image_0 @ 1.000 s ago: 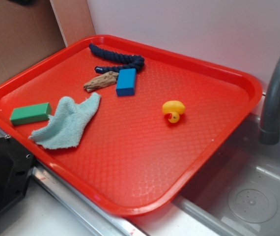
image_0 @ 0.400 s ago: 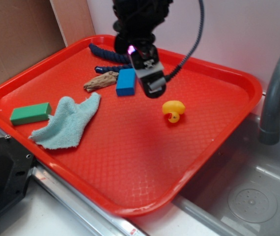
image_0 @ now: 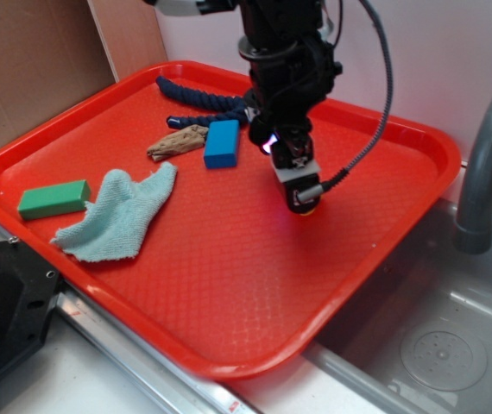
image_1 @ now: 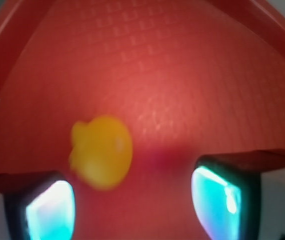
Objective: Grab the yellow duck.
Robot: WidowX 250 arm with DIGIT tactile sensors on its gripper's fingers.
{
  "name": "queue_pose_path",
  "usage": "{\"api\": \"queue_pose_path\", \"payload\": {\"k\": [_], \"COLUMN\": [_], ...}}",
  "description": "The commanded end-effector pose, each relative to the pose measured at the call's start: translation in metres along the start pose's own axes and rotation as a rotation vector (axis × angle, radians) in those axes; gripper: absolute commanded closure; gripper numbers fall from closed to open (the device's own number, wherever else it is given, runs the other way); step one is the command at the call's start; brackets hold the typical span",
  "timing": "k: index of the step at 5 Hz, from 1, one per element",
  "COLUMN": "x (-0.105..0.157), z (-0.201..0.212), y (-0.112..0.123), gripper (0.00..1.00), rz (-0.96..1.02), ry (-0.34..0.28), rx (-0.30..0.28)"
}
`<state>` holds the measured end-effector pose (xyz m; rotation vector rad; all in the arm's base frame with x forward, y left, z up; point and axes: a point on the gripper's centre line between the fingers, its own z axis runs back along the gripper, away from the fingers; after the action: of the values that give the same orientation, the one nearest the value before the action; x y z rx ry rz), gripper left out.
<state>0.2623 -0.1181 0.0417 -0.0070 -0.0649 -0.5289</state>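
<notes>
Since the earlier frame the gripper (image_0: 303, 195) has dropped from beside the blue block (image_0: 222, 143) to right over the yellow duck (image_0: 308, 210), on the red tray (image_0: 229, 285) right of centre. Exterior view hides all but a yellow sliver; the wrist view shows the blurred duck (image_1: 101, 151) whole, facing unclear. Jaws spread wide, empty, duck nearer one finger (image_1: 47, 210).

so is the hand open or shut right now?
Open. In the wrist view the hand has its fingers spread wide, with the yellow duck sitting ungripped between them.

No legible text or labels anywhere.
</notes>
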Motion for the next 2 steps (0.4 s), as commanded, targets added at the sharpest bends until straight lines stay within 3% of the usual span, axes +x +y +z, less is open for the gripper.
{"api": "queue_pose_path", "payload": {"k": [1, 2], "x": [0.0188, 0.0202], "z": [0.006, 0.0066], "y": [-0.0024, -0.0045], "gripper": [0.75, 1.0], "rz": [-0.14, -0.187], "ry": [-0.053, -0.046], "rx": [-0.105, -0.078]}}
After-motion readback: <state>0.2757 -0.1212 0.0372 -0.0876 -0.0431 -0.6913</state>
